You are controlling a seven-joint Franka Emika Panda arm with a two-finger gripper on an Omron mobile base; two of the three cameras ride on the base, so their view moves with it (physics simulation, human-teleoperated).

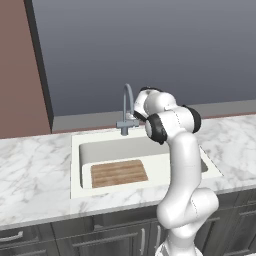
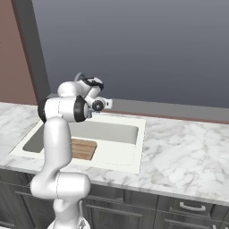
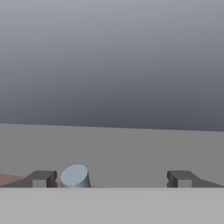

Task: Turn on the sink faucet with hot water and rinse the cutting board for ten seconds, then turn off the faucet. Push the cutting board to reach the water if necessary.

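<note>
One board (image 1: 119, 173), lying flat in the left half of one sink (image 1: 75, 150) set in the tabletop (image 1: 30, 165). One faucet (image 1: 127, 107) behind the basin. Tool (image 3: 111, 179) at the faucet, fingers spread, released, a grey handle tip just inside its left finger.

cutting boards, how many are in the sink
1: a flat light-brown wooden plank cutting board lies on the floor of the white rectangular sink, front left; the arm hides part of the basin.

faucet (image 2: 80, 76): mostly hidden behind the arm
board (image 2: 83, 149): left part behind the arm
sink (image 1: 75, 150): left side partly covered
</note>
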